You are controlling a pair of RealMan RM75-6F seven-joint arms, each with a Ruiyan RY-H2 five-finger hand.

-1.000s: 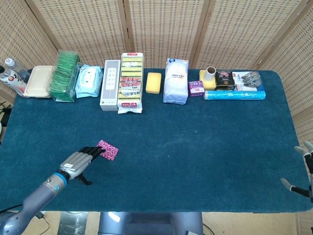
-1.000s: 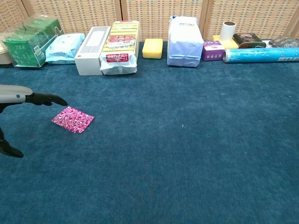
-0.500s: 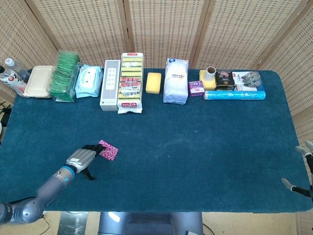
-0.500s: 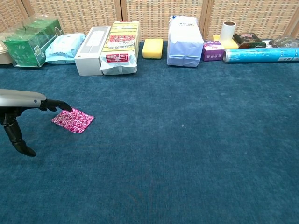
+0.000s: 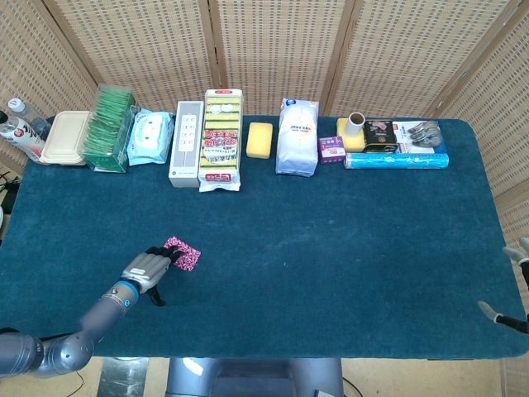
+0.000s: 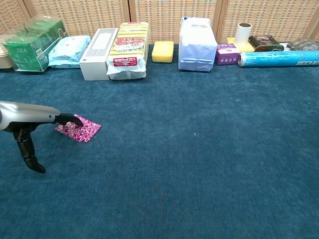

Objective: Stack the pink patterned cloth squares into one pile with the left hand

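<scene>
Pink patterned cloth (image 6: 78,128) lies flat on the blue table cover (image 5: 331,240), directly under the fingertips of the left hand (image 5: 147,269), at that hand's forward right side. Compared with a second ago, the left hand has come down: its fingertips, then higher above the cloth's edge, now overlap the near corner, and the chest view shows the dark fingertips (image 6: 71,119) resting on that corner while the thumb points down to the table, well clear of the fabric. The fingers lie extended and fairly flat; no pinch is formed and nothing is lifted, so the hand holds nothing. The cloth itself has not visibly shifted. Only one pink patch is visible; whether it is a single square or a pile already made cannot be told. Judged from this, contact is just established, either to press the pile down or to begin a grasp. Far to the right, the right hand (image 5: 514,285) sits at the table edge, fingers apart, holding nothing.
</scene>
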